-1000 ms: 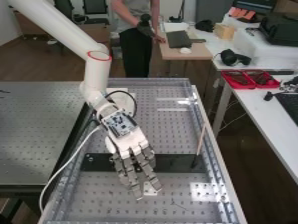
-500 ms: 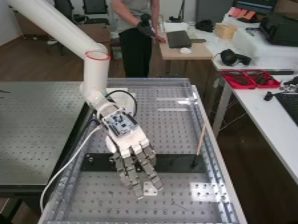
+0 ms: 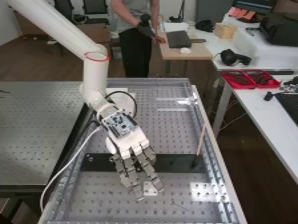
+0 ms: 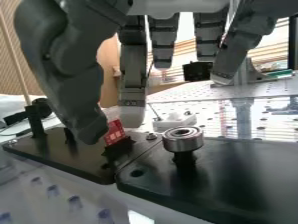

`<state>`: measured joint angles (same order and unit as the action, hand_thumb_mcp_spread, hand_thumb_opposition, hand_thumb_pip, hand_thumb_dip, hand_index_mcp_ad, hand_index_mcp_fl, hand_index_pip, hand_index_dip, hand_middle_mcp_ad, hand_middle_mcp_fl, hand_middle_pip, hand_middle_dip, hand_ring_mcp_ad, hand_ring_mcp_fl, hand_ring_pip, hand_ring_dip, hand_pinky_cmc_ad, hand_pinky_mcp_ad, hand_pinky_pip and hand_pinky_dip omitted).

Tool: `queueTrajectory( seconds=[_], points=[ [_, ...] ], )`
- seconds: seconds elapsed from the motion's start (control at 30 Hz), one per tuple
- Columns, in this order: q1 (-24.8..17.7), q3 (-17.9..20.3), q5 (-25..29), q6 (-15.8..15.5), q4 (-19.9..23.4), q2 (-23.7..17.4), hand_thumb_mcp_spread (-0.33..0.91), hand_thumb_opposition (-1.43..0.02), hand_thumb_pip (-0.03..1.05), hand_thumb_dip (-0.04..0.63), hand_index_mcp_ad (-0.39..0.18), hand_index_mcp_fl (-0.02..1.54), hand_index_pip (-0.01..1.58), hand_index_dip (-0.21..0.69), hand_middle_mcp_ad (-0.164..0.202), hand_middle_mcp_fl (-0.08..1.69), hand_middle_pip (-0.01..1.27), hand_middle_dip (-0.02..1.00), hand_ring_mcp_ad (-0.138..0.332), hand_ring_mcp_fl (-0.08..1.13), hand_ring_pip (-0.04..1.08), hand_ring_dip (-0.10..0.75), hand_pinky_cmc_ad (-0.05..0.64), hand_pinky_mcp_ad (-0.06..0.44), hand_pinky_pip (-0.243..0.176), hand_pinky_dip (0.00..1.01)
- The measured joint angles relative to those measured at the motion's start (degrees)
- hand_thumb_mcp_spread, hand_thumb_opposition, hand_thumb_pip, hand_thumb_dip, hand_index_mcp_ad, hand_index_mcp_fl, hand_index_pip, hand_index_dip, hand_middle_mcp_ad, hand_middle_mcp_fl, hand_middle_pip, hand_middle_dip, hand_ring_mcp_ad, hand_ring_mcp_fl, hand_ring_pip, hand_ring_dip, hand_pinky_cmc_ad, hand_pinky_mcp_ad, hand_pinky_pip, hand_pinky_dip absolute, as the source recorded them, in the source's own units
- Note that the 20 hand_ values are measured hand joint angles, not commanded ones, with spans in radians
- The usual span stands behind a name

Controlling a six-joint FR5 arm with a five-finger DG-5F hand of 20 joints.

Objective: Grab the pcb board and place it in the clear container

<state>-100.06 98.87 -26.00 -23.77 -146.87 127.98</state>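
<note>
Low in the high view's middle, the hand is hanging open, fingers nearly straight, empty, near the red board.

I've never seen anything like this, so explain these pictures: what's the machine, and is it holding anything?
The machine is a white robot arm with a dark grey hand. A fixed camera took the high picture, looking down along the bench; the other comes from the wrist. On the bench, black plates bear a small red board, a metal ring and a thin upright stick. The fingers are fairly straight and near the board; nothing looks gripped, though I can't tell about touching.
</note>
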Motion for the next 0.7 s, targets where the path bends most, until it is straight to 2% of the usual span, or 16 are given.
queueTrajectory(
  seconds=[0.3, 0.7],
  points=[
    [0.1, 0.2, -0.5, -0.1, 0.2, -0.2, 0.41, -0.84, 0.69, 0.236, 0.040, 0.16, 1.56, 0.157, 0.075, 0.03, 0.13, 0.13, 0.265, 0.00, 0.11, -0.016, 0.328, 0.215, -0.120, 0.75],
    [-0.1, 0.1, -0.7, -1.0, 0.8, -0.2, 0.41, -0.85, 0.70, 0.251, 0.038, 0.18, 1.56, 0.147, 0.075, 0.04, 0.13, 0.14, 0.265, 0.00, 0.11, -0.016, 0.328, 0.215, -0.120, 0.77]
  ],
)
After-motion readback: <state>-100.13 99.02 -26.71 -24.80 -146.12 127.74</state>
